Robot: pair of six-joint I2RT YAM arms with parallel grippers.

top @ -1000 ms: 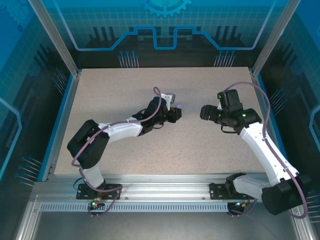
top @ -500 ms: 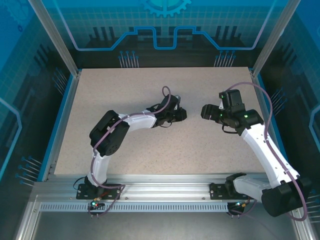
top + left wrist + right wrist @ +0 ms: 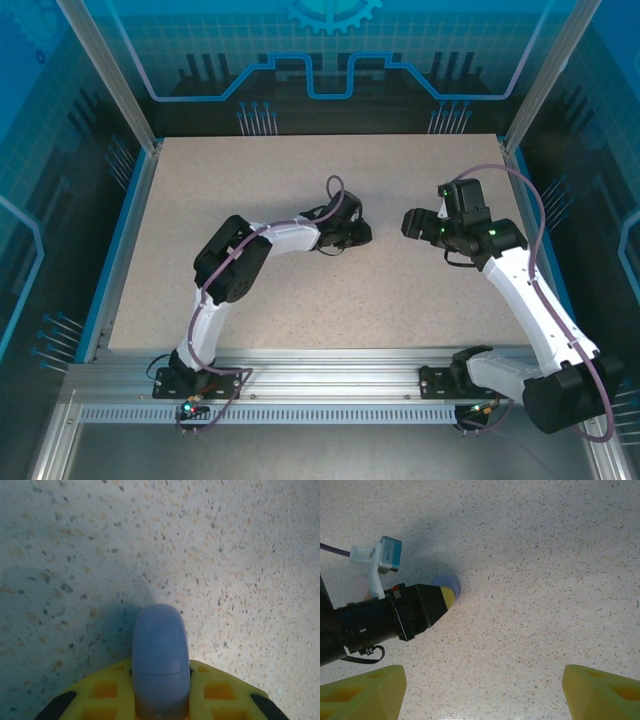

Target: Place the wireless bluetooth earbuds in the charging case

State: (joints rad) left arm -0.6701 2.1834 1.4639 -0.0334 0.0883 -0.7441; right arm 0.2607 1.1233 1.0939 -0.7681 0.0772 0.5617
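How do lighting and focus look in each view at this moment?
Left wrist: the case in the left gripper looks slightly soft, its shadow falling left, the table brighter on the right. Right wrist: even light, speckles sharp, faint shadow by the left gripper. Top: sharp, blue-tinted walls.

The table [image 3: 200, 200] has a flat, light speckled top with dark and tan flecks. It is bordered by blue rails at the left and right edges and by an aluminium frame at the near edge.

Directly ahead of the left gripper [image 3: 447, 597], the surface is bare and carries a soft shadow. A rounded purplish-blue charging case [image 3: 160, 655] sits between this gripper's fingers; contact with the top cannot be confirmed.

A pale pinkish round item [image 3: 359, 586] lies on the top beside the left arm, behind its fingertips and partly hidden.

Below the right gripper [image 3: 482, 690], between its spread fingers, the top is bare.
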